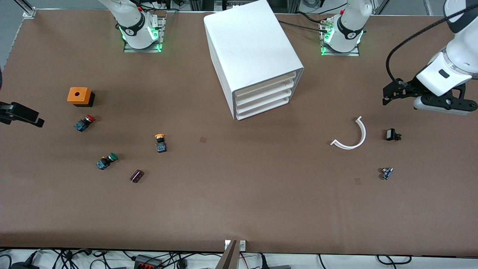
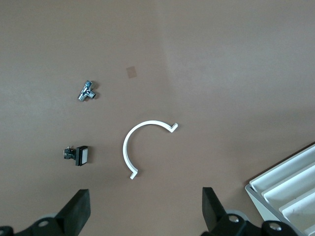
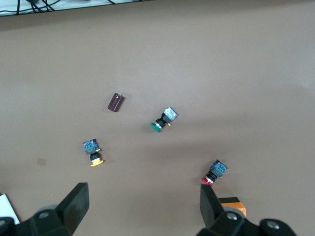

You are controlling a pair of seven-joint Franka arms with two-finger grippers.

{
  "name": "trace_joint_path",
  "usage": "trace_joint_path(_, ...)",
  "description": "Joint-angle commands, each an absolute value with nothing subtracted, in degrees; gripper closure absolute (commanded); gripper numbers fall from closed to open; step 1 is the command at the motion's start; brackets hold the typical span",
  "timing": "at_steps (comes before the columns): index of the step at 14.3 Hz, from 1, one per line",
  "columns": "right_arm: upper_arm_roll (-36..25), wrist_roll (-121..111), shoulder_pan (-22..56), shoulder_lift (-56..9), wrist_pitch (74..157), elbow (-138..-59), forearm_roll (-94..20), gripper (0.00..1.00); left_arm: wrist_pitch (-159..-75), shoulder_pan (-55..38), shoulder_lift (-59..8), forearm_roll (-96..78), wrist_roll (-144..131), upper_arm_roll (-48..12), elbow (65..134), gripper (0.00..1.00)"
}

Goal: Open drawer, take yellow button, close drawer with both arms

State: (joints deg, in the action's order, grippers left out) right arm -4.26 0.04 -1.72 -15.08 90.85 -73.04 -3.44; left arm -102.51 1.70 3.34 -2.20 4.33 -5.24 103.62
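A brown table [image 1: 239,201] fills the scene, its edge nearest the front camera lined with tangled cables. The white cabinet [image 1: 251,52] stands between the two arm bases, and the drawer [image 1: 264,81], topmost of four, sits flush and closed; only a corner of the stack shows in the left wrist view. The right gripper [image 1: 22,114] is cut off at the frame edge over the right arm's end of the table, so just a black stub shows in the front view, but the right wrist view shows its fingers [image 3: 74,204] spread wide with nothing between them. The left gripper [image 1: 392,91] hangs over the left arm's end of the table, its fingers [image 2: 76,211] also wide apart and empty.

The button [image 1: 160,143] lies on its side on the bare table, well apart from the cabinet, toward the right arm's end. Near it lie a red-capped button [image 1: 84,123], a green-capped button [image 1: 106,161], a dark cylinder [image 1: 136,176] and an orange box [image 1: 79,96]. Below the left gripper lie a white curved strip [image 1: 353,136], a small black part [image 1: 392,135] and a tiny metal piece [image 1: 387,173] too small to identify.
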Motion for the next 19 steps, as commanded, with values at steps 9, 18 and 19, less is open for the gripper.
trace_joint_path(9,-2.2,-0.9,-1.9,-6.8,92.6,-84.2,1.6,0.00,-93.2,0.4,-1.7,-1.3,5.1,-4.5,94.5,0.00)
trace_joint_path(18,-2.2,-1.1,-1.9,-0.5,93.5,-93.6,1.7,0.00,-92.5,0.8,-1.6,-1.3,5.5,-4.7,94.5,0.00)
trace_joint_path(19,-2.2,-1.1,-1.9,0.3,94.0,-94.9,1.8,0.00,-92.5,0.9,-1.6,-1.3,5.5,-4.7,94.5,0.00)
